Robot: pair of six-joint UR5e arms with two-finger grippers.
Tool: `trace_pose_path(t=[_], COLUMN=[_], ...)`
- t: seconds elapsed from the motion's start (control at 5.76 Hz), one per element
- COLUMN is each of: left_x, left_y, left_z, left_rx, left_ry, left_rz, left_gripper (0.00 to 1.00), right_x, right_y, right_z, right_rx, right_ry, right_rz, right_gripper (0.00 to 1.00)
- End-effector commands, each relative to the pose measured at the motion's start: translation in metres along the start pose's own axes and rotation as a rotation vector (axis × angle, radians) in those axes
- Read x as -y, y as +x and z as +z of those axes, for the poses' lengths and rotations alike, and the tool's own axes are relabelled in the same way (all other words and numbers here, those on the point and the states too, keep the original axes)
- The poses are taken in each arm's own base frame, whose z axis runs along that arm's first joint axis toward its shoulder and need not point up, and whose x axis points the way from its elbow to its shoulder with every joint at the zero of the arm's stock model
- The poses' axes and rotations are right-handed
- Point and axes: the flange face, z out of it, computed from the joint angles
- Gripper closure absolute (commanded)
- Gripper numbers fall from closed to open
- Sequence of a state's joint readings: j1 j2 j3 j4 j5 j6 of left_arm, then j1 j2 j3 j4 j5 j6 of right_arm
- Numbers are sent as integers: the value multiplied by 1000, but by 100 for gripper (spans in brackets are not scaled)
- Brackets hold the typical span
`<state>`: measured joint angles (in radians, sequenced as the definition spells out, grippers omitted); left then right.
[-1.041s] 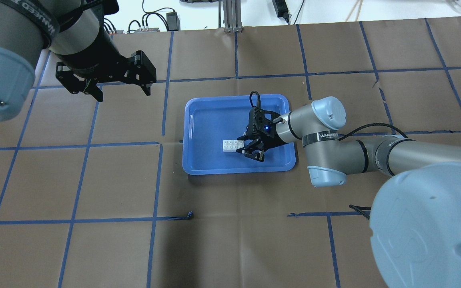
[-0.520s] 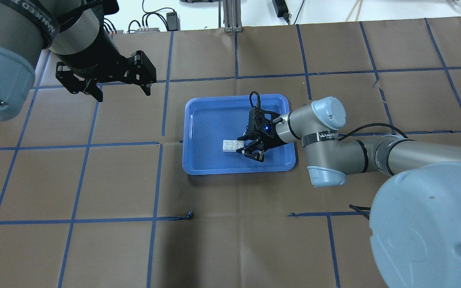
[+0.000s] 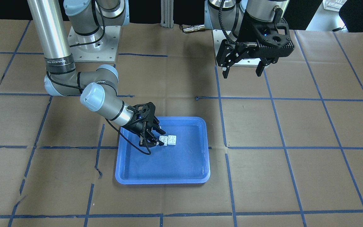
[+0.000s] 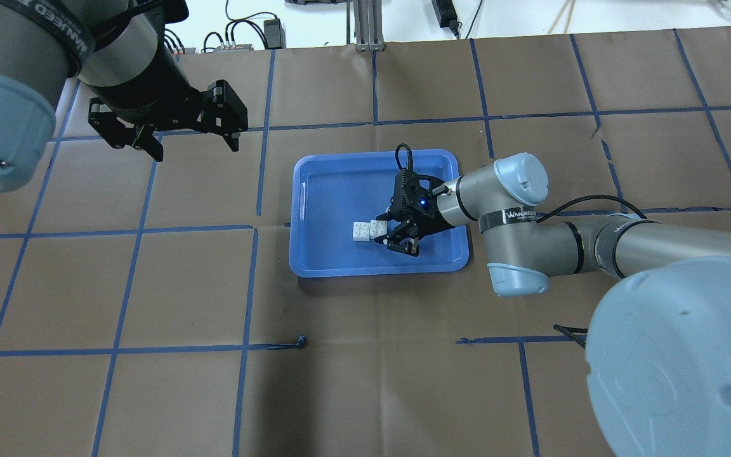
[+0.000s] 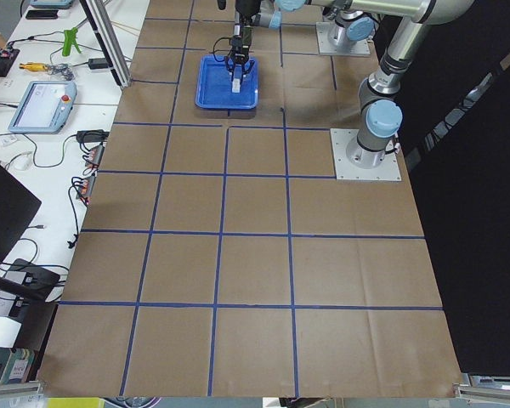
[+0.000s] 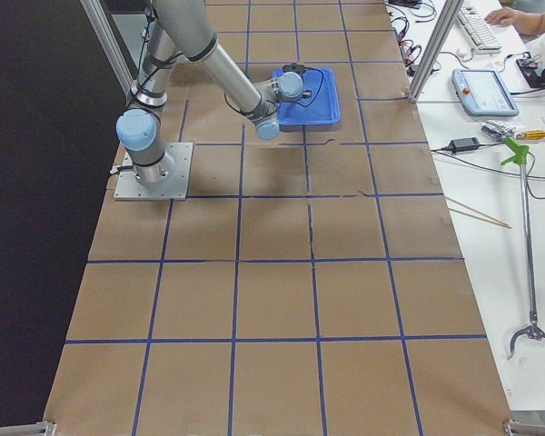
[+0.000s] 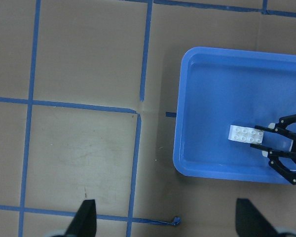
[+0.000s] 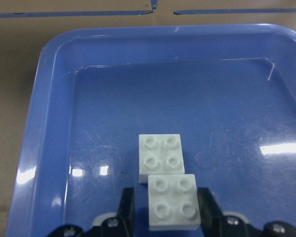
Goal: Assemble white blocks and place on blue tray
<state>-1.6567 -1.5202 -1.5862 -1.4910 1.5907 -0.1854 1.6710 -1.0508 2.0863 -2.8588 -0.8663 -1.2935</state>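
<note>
While the white blocks (image 8: 160,157) sit studs-up on the floor of the blue tray (image 4: 327,190), near its middle and a little toward the robot's side, they read as a short row, not a stack. All eight studs are showing. The row's long axis runs along the tray's longer side and points straight back into the right gripper (image 4: 386,232). The near block (image 8: 171,202) is nudged slightly sideways from the far one. They look to be touching, but I can't tell from here whether they are actually locked together.

The right gripper's jaws straddle the near block. One finger is against it and a sliver of blue shows on the other side, so I'd call it slack rather than clamped.

To my eye this is the set-down or a last adjustment. Next it needs a wider opening and a clean retreat that doesn't drag the near block, unless the offset wants squaring first.

The left gripper (image 4: 194,149) hangs spread and empty above the brown paper table (image 4: 150,393), well apart from the tray.
</note>
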Motion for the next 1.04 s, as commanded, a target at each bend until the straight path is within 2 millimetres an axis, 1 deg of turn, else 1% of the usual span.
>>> trace_pose_path(t=[0.0,0.17,0.35,0.52,0.69,0.87], left_x=[0,0,0,0,0,0], left_y=[-1,-1,-1,-1,-1,-1], left_z=[0,0,0,0,0,0], left_rx=[0,0,0,0,0,0], left_ry=[2,2,2,2,2,2], left_rz=[-2,-2,-2,-2,-2,-2], left_gripper=[1,1,1,1,1,1], right_x=[0,1,7,17,20,33], right_y=[0,1,9,24,28,24], right_z=[0,-1,-7,-19,-41,-83], right_rx=[2,-2,-19,-47,-20,13], right_ry=[1,1,3,-6,-67,-208], right_rz=[0,-1,-12,-3,62,144], right_gripper=[34,17,0,0,0,0])
